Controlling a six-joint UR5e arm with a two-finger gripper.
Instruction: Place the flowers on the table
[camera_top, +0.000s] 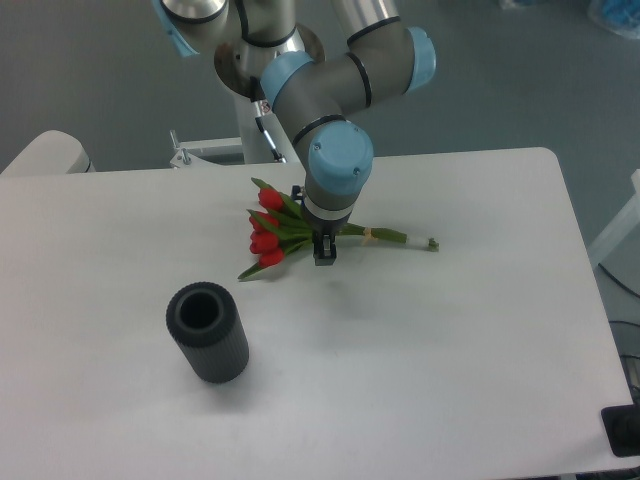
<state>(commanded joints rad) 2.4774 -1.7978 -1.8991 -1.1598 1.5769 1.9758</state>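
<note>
The flowers, red tulip buds with green leaves and thin tied stems, lie nearly flat on the white table at its back middle. The buds point left and the stem ends reach right. My gripper points straight down over the bunch where the leaves meet the stems. Its dark fingers stand at the stems, and the wrist hides the grip, so I cannot tell whether they still clamp the stems.
A dark grey ribbed cylinder vase stands upright in front and to the left of the flowers, its mouth showing nothing inside. The arm's base is behind the table's back edge.
</note>
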